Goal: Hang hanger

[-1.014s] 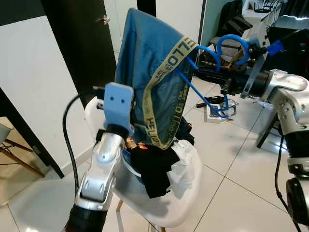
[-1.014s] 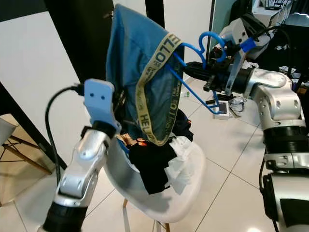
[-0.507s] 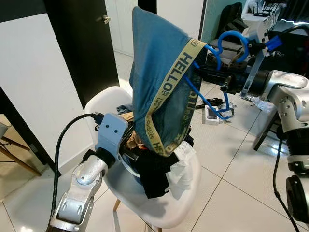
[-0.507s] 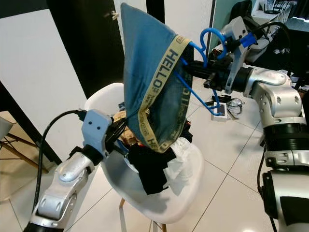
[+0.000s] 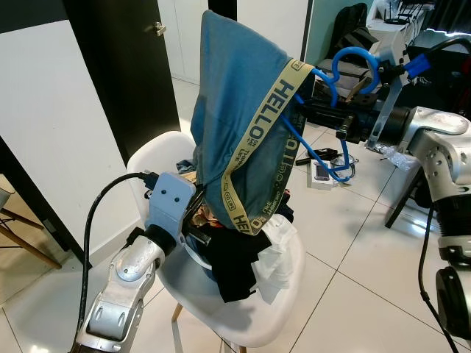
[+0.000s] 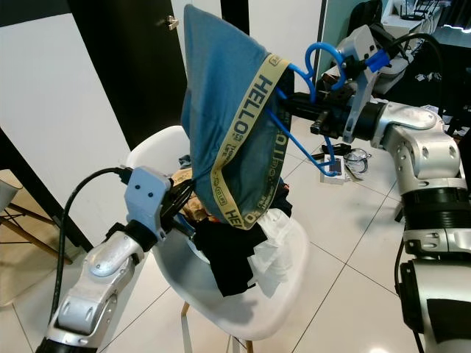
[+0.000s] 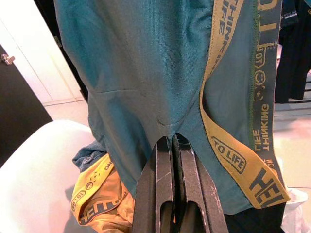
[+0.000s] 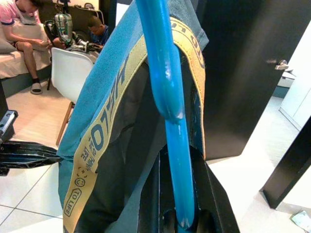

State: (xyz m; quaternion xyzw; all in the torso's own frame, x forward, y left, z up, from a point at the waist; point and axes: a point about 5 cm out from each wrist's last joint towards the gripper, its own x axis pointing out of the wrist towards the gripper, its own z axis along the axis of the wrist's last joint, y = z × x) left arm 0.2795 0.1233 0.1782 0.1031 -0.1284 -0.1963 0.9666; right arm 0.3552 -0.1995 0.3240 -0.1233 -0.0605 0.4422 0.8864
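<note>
Centrally, a blue plastic hanger is held in the air above a white shell chair, its long axis slanting steeply from low on the robot's right side up toward the middle of the scene, with the hook curling upward at the right-hand end near the wrist. Its far end is threaded inside a teal garment with a yellow waistband printed "HELLO", which drapes down from that end toward the chair. Right gripper: its two black fingers are clamped tight on the hanger's blue bar (seen running straight between them in the right wrist view). Left gripper: fingers pressed together with no gap, pinching the cloth on the side of the teal garment just above the chair seat. On the seat lies a heap of clothes, including a black piece, a white piece and an orange-yellow piece. Behind the chair stand a dark door and a white wall panel.
</note>
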